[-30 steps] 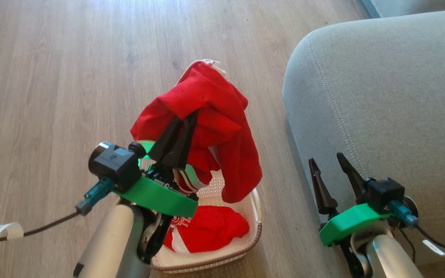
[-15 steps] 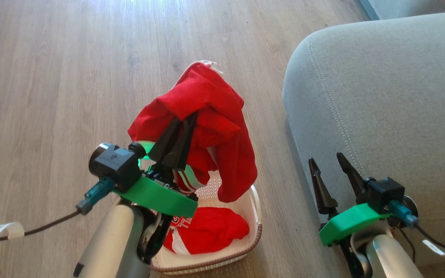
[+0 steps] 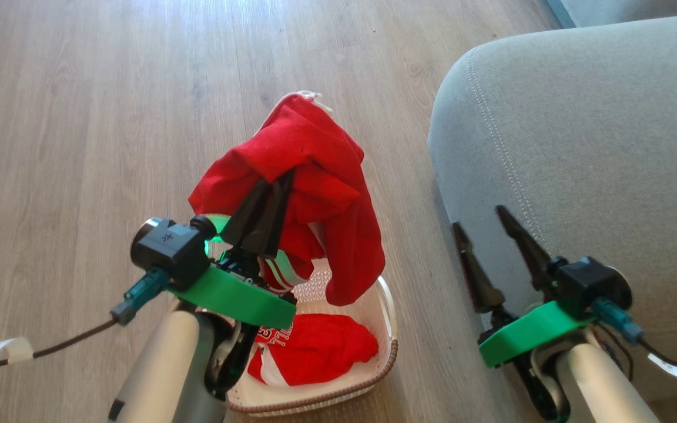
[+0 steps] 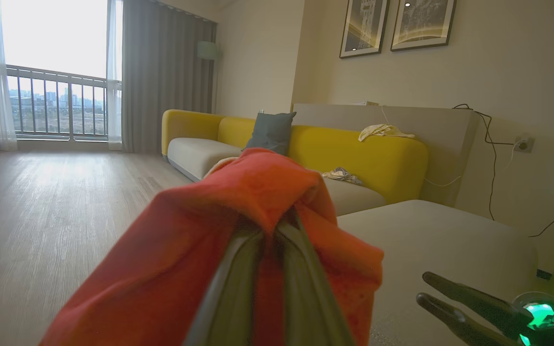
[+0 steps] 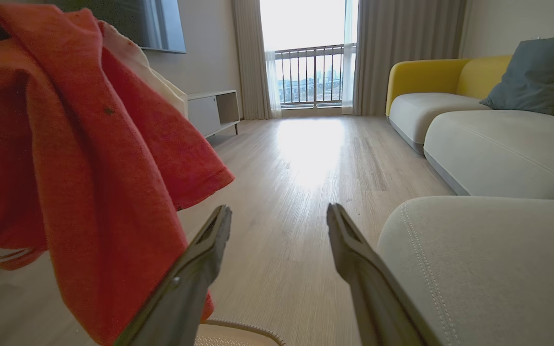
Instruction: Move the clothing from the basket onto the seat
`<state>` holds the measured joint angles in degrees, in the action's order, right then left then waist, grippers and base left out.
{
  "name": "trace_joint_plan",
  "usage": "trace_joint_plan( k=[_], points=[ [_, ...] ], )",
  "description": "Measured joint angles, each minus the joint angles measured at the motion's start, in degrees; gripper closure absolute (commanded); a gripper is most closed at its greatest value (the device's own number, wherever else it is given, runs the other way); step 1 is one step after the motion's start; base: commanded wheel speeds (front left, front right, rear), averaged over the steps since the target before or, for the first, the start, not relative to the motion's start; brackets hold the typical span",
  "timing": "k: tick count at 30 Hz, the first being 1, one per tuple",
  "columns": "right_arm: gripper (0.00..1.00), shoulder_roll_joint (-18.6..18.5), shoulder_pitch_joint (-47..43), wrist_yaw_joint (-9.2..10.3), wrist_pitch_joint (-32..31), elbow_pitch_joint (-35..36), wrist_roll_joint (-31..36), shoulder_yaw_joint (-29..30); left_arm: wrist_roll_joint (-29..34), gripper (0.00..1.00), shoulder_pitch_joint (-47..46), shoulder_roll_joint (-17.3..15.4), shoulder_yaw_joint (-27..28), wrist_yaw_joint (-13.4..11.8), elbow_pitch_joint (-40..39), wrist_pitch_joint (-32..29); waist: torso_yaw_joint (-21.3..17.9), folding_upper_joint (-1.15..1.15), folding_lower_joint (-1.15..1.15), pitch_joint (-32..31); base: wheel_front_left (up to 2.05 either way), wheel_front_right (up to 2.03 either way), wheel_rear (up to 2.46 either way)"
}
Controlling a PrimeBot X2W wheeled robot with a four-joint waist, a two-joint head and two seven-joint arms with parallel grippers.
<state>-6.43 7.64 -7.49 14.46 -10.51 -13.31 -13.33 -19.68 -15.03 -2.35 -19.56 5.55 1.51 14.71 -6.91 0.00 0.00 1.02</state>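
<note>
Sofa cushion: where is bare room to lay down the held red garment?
The sofa cushion is all bare right of its stitched seam. The wood floor between basket and cushion is free. Crowded: the basket, with another red garment.

Pale wood floor (image 3: 109, 117), with a grey-blue pillow (image 4: 270, 132), grey curtains (image 4: 166, 72) and two framed pictures (image 4: 363, 26) beyond.

Head view steeply down; wrist views level, roomward; seat (image 3: 579, 147) common to all

Left end effector (image 3: 282, 177) raised and clamped tight; right end effector (image 3: 479, 218) lower, jaws wide apart.
</note>
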Motion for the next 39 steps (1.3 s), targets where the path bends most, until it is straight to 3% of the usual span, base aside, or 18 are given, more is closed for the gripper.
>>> trace_joint_plan(
  k=[5, 16, 23, 28, 32, 39],
  points=[
    [0.0, -4.4, 2.0, -0.01, 0.0, 3.2, -0.5, -8.1, 3.0, 1.0, 0.0, 0.0, -1.1, 0.8, 0.8, 0.0, 0.4, 0.0, 0.0, -0.1, 0.0, 0.0, 0.0],
    [0.0, -8.8, 4.7, -0.01, 0.0, 2.2, -2.0, -16.1, 6.1, 1.0, 0.1, -0.3, -6.9, 1.8, 1.1, 0.0, 1.9, 0.0, 0.0, -0.6, 0.0, 0.0, 0.0],
    [0.0, -12.8, 10.0, -0.01, 0.0, -0.5, -2.9, -22.2, 3.9, 1.0, -0.1, -4.4, -15.6, 1.9, 0.4, 0.0, 2.6, 0.0, 0.0, -0.7, 0.0, 0.0, 0.0],
    [0.0, -15.3, 13.0, -0.01, 0.0, -1.8, -4.0, -29.5, 2.4, 1.0, -0.2, -6.0, -18.1, 1.9, 0.0, 0.0, 2.8, 0.0, 0.0, -0.6, 0.0, 0.0, 0.0],
    [0.0, -16.1, 16.1, -0.01, 0.0, -3.0, -5.1, -34.5, 2.0, 1.0, -1.0, -6.5, -19.0, 1.9, -0.1, 0.0, 3.0, 0.0, 0.0, -0.4, 0.0, 0.0, 0.0],
    [0.0, -16.0, 19.3, -0.01, 0.0, -4.5, -4.3, -37.9, 0.8, 1.0, -2.2, -6.8, -20.5, 1.9, 0.2, 0.0, 3.8, 0.0, 0.0, -0.2, 0.0, 0.0, 0.0]
  ],
)
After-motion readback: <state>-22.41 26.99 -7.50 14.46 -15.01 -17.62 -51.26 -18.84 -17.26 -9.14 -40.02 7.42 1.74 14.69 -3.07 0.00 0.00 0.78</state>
